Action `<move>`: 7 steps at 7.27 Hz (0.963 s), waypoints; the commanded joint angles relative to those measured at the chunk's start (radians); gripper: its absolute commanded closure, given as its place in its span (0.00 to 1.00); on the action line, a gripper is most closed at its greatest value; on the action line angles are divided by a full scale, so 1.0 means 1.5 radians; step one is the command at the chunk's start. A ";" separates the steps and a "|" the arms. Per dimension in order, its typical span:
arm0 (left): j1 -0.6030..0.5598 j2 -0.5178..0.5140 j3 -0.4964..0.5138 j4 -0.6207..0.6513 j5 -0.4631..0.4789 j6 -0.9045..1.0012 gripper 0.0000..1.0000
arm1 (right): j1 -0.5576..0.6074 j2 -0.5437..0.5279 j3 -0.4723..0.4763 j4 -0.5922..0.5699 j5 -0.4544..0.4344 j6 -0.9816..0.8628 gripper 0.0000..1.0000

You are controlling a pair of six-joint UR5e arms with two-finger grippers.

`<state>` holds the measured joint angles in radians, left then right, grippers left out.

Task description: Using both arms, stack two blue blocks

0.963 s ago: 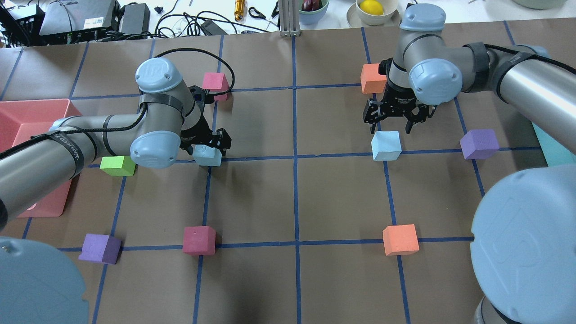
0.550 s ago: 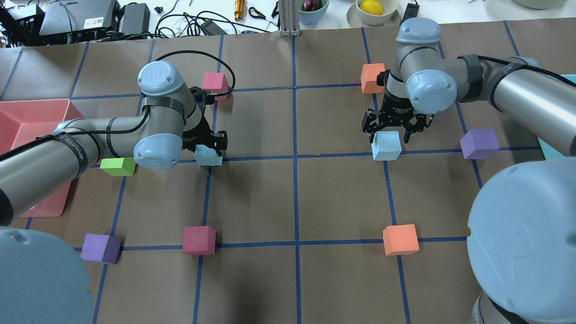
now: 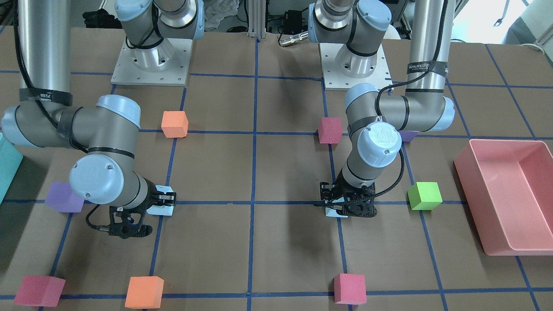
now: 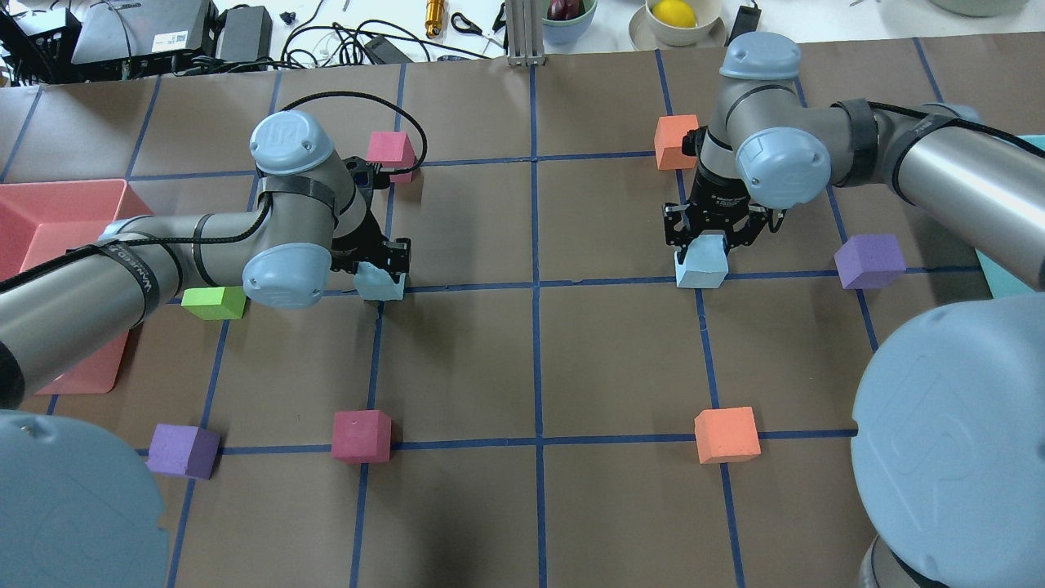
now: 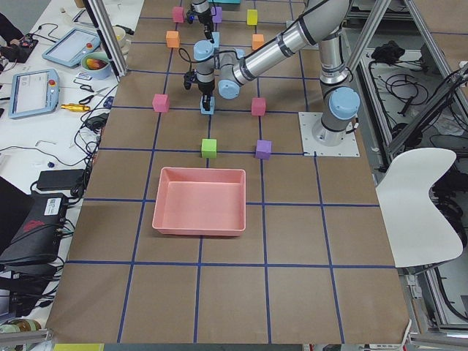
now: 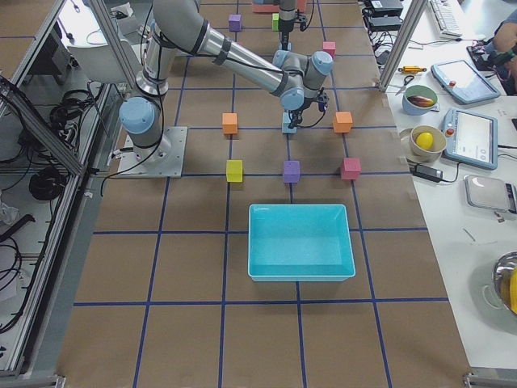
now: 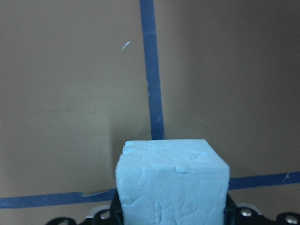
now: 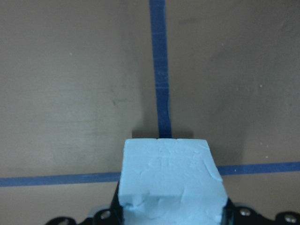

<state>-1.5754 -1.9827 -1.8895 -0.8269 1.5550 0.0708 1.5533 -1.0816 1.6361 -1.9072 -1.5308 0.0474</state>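
Two pale blue blocks sit on the brown table at tape crossings. My left gripper [image 4: 382, 263] is shut on the left blue block [image 4: 380, 284], which fills the gap between the jaws in the left wrist view [image 7: 171, 183]. My right gripper [image 4: 704, 243] is down over the right blue block [image 4: 702, 269] and shut on it; the block shows between the jaws in the right wrist view [image 8: 169, 180]. In the front-facing view the left gripper [image 3: 349, 206] is at the right and the right gripper [image 3: 158, 200] at the left. Both blocks are at table level.
A pink bin [image 4: 49, 212] stands at the left edge, a teal bin [image 6: 300, 242] at the right end. Around the arms are a green cube [image 4: 214, 300], purple cubes [image 4: 869, 261] [image 4: 181, 451], orange cubes [image 4: 676, 140] [image 4: 727, 434], a crimson cube [image 4: 361, 435] and a pink cube [image 4: 390, 149].
My right gripper came down from above the right blue block, open, and its fingers closed in on it. My left gripper stayed on its block with only a slight shift.
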 commanded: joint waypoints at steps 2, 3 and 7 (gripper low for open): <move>0.000 0.001 0.003 0.003 0.000 0.000 0.91 | 0.106 -0.018 -0.032 -0.001 0.045 0.085 1.00; 0.000 0.001 0.005 0.003 0.001 0.000 0.91 | 0.155 -0.017 -0.031 -0.012 0.050 0.161 1.00; 0.000 0.015 0.016 0.001 0.002 -0.001 0.92 | 0.229 0.010 -0.024 -0.055 0.052 0.183 1.00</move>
<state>-1.5753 -1.9633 -1.8761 -0.8239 1.5585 0.0691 1.8726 -1.0823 1.5992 -1.9838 -1.4544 0.3186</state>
